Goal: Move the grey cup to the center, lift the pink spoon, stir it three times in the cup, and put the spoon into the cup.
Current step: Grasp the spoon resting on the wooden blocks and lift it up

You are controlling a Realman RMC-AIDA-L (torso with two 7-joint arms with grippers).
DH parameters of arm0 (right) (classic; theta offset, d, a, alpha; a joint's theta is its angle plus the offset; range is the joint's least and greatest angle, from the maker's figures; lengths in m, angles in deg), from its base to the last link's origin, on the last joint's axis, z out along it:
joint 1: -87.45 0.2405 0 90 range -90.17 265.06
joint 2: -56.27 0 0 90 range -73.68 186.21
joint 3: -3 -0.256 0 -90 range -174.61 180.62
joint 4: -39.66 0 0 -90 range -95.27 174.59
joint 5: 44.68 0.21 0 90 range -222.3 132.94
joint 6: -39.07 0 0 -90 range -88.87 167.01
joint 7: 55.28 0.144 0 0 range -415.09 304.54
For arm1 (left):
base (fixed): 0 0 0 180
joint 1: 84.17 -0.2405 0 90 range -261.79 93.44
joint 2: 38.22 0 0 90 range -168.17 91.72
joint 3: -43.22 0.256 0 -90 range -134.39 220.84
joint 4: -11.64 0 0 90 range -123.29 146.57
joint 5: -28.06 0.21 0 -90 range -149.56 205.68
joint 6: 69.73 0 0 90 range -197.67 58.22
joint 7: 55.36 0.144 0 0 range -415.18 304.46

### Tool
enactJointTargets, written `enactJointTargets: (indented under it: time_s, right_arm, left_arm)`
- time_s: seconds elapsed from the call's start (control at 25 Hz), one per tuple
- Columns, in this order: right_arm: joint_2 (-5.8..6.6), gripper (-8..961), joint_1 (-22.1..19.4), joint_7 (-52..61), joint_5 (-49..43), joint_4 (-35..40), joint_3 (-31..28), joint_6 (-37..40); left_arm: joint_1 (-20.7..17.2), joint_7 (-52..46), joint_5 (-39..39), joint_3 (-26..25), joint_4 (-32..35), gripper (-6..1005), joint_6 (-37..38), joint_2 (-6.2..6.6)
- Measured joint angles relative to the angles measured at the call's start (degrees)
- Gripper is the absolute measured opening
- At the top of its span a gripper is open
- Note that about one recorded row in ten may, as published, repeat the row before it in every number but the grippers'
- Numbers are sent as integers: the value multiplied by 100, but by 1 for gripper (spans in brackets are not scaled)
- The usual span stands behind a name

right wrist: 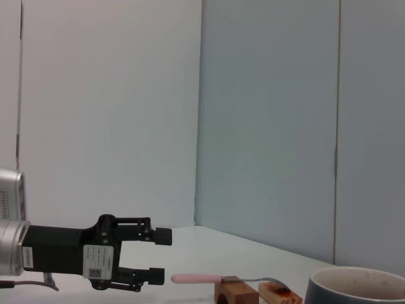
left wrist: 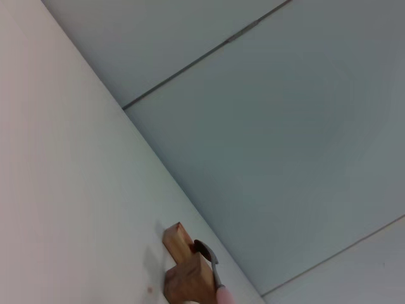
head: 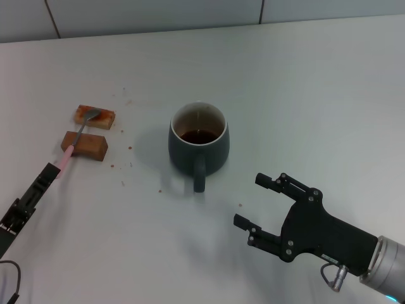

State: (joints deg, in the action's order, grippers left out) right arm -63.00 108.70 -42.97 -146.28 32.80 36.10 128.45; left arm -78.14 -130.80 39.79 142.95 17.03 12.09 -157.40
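While the pink spoon (head: 74, 140) lies on blocks, spread left jaws reach its handle.

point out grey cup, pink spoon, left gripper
grey cup (head: 214, 151): head view, outer wall.
pink spoon (head: 67, 156): head view, pink handle.
left gripper (right wrist: 163, 256): right wrist view, between its open fingertips.

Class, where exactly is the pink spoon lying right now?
In the head view, the pink spoon lies on the robot's left, bridging two brown blocks, left of the grey cup, its handle toward the left tool.
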Motion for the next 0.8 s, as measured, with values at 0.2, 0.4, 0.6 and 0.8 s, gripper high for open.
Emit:
enactJointTargets:
  time_s: [0.2,0.4,0.6,0.8]
  right_arm:
    - [0,761,7,0,0,0,4,0]
    - [0,760,10,0,0,0,17,1]
    - [0,759,18,14,0,0,23,1]
    - [0,758,26,90,0,8,29,-1]
  left_arm:
    - [39,-38,23,9,4,767,-83,0]
    - [113,-101,37,16,-9,765,-199,0]
    - [157,-132,39,16,-11,763,-257,0]
    - [197,-177,40,13,-2,759,-350,0]
